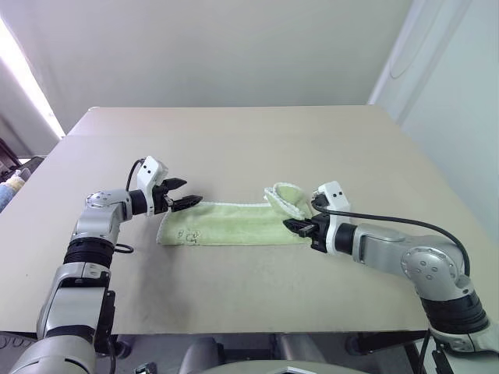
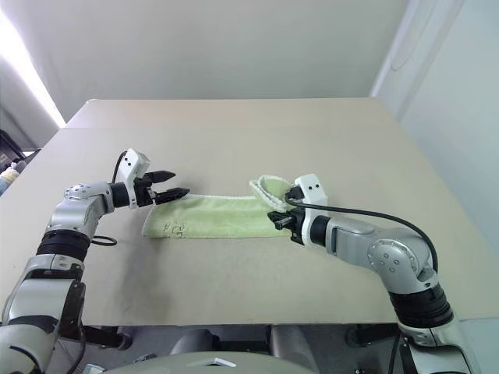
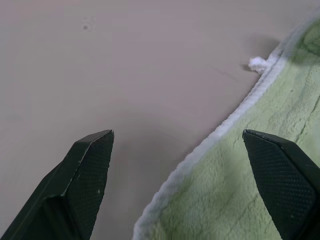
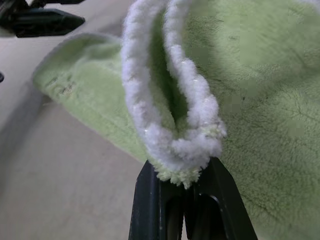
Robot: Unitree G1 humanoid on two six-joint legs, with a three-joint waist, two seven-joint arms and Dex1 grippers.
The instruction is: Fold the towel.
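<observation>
The towel [image 1: 230, 224] lies as a strip on the desk [image 1: 234, 140]. The right gripper [image 1: 300, 227] pinches its edge; the left gripper [image 1: 183, 195] hovers wide open. Best carry that end over evenly, edges aligned.

The towel [image 1: 234, 222] lies on the table [image 1: 234, 148], running left to right. The left gripper [image 1: 181, 195] sits over its left end. The right gripper [image 1: 300, 227] sits at its right end, where an edge stands raised.

A plain beige worktop [image 1: 234, 140] carried one item: the light green towel [image 1: 226, 224], lying in a long strip, its right end lifted off the surface.
</observation>
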